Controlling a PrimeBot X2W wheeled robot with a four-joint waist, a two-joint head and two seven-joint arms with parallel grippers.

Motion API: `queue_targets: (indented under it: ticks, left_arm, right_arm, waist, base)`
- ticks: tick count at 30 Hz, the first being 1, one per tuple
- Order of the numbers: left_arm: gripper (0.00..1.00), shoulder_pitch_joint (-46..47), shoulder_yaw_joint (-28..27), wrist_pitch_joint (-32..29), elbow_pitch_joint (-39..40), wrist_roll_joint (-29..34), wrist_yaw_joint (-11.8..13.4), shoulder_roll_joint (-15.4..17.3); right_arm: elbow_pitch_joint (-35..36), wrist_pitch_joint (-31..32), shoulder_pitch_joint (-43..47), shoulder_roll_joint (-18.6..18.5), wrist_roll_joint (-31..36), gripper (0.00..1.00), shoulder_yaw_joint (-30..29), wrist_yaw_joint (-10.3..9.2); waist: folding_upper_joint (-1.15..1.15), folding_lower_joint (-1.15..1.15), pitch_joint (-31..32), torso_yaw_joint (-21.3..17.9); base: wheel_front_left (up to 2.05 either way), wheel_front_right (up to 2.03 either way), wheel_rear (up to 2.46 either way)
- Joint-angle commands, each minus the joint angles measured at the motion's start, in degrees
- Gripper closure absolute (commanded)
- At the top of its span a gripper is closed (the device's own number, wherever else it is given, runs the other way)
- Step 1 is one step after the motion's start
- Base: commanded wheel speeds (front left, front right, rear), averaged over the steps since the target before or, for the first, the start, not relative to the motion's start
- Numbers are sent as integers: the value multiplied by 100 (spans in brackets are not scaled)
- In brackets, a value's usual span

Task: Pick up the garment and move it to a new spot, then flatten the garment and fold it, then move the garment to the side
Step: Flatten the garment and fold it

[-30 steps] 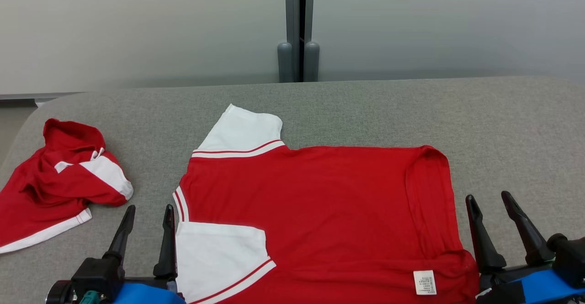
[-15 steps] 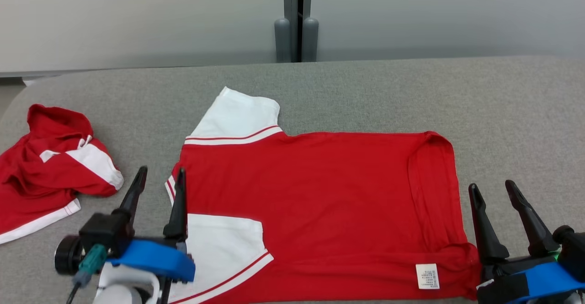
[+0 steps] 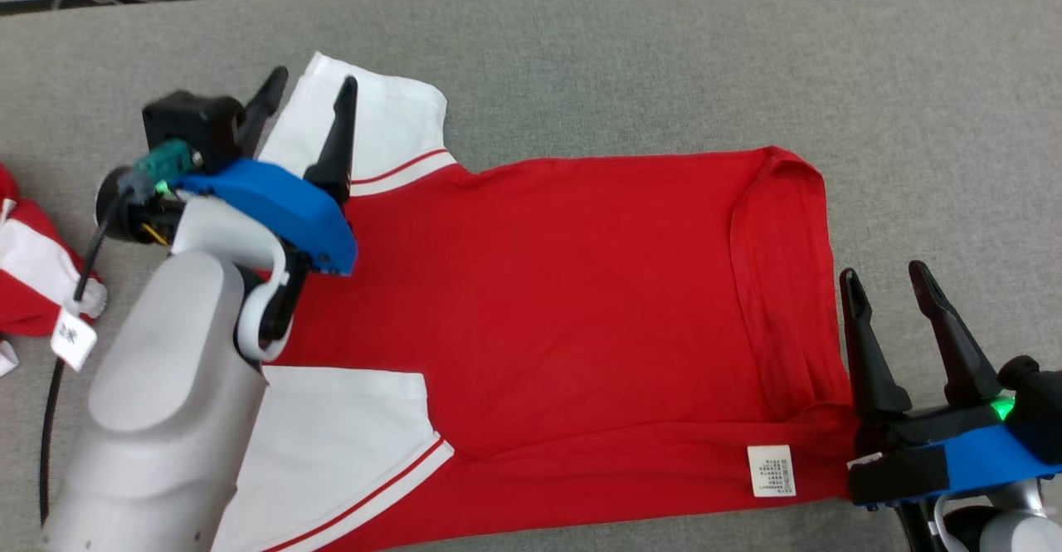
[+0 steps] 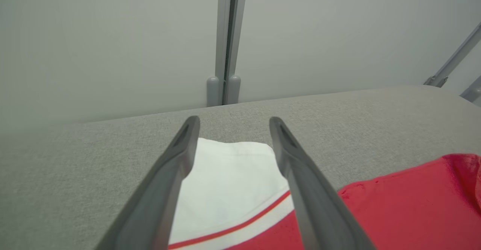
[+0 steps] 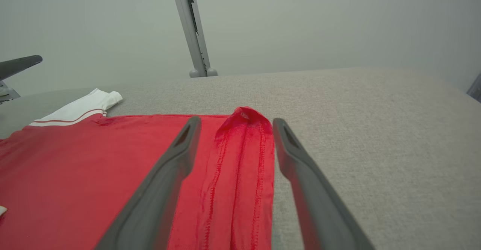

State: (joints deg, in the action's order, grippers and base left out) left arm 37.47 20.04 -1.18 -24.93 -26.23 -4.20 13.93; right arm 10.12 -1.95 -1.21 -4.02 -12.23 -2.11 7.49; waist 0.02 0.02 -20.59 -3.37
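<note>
Red with white sleeves, the shirt (image 3: 581,311) lay spread flat on the grey fabric surface (image 3: 664,54). The left gripper (image 3: 314,76), fingers spread and empty, was over the far sleeve (image 3: 373,120). The right gripper (image 3: 881,271), also spread wide and holding nothing, straddled the shirt's turned-over hem (image 3: 780,286), near the white label (image 3: 772,471). A second garment (image 3: 29,286), red and white, lay crumpled at the left edge.

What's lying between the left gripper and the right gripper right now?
In the head view, the red body of the spread-out shirt spans the stretch from the left gripper, over its far white sleeve, to the right gripper at its hem.
</note>
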Motion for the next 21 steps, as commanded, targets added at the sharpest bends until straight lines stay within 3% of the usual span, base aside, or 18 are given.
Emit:
queue_targets:
  ticks: [1,9,18,19,20,21]
  left_arm:
    - [0,379,-5,-53,-314,-46,-79,-4]
    - [0,1658,98,-267,-2107,-124,-266,149]
    - [0,2215,281,-619,-3721,-355,-338,263]
    - [22,2203,359,-646,-3769,-405,-341,233]
    - [100,2210,422,-646,-3775,-479,-343,213]
    - [100,2230,500,-631,-3767,-522,-344,226]
  right_arm:
    - [-43,-65,-151,20,18,0,43,0]
    - [-276,-190,-446,68,-29,0,222,0]
    - [-464,-270,-659,92,-65,0,336,0]
    - [-478,-267,-676,91,-59,0,318,0]
    - [-493,-259,-688,92,-54,0,292,0]
    - [-509,-249,-710,93,-52,0,262,0]
  waist:
    - [-2,-2,-166,-19]
    - [-2,-2,-616,-276]
    - [-2,-2,-828,-506]
    - [-2,-2,-833,-517]
    - [-2,-2,-840,-522]
    - [-2,-2,-843,-521]
  base:
    - [0,0,0]
    - [0,0,0]
    - [0,0,0]
    - [0,0,0]
    - [0,0,0]
    - [0,0,0]
